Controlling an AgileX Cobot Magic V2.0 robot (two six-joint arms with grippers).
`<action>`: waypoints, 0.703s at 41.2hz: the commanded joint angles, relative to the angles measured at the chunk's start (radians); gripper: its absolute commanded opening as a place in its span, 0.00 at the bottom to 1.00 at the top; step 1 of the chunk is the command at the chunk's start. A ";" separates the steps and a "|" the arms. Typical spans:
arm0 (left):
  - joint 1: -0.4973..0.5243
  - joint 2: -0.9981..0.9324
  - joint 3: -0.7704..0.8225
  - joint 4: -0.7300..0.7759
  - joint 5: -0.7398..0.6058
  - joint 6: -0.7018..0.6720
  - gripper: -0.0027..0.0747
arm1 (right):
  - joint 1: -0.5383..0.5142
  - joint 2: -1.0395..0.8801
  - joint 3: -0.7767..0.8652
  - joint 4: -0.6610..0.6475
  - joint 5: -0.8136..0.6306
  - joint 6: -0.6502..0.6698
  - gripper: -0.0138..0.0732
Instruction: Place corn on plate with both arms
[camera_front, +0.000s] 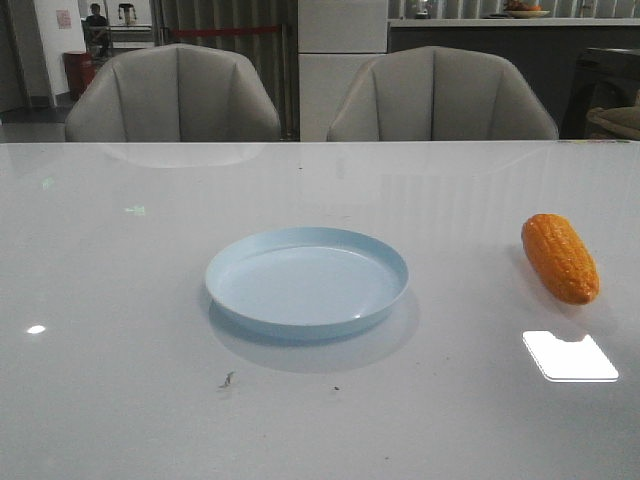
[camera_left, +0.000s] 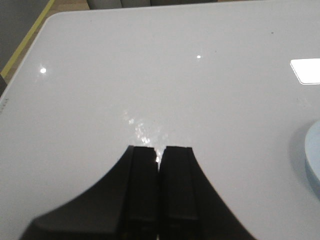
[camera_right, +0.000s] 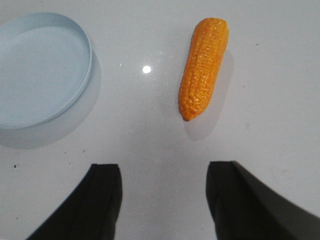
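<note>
An orange corn cob (camera_front: 560, 258) lies on the white table, to the right of the round pale blue plate (camera_front: 307, 281). Neither gripper shows in the front view. In the right wrist view the corn (camera_right: 204, 67) lies ahead of my right gripper (camera_right: 164, 170), whose black fingers (camera_right: 106, 192) stand wide apart and empty; the plate (camera_right: 75, 87) shows beside it. In the left wrist view my left gripper (camera_left: 160, 152) is shut with nothing between its fingers, over bare table, and the plate's rim (camera_left: 311, 160) shows at the frame's edge.
Two grey chairs (camera_front: 175, 95) stand behind the table's far edge. A bright light reflection (camera_front: 570, 355) lies on the table near the corn. The table's rounded corner (camera_left: 55, 17) shows in the left wrist view.
</note>
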 joint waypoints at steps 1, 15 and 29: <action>0.002 -0.089 0.053 -0.004 -0.094 -0.012 0.15 | 0.000 -0.009 -0.036 -0.003 -0.042 -0.009 0.72; 0.002 -0.207 0.101 -0.017 -0.125 -0.012 0.15 | -0.070 0.202 -0.294 -0.059 0.124 0.066 0.71; 0.002 -0.207 0.101 -0.017 -0.140 -0.012 0.15 | -0.070 0.602 -0.725 -0.109 0.320 0.058 0.71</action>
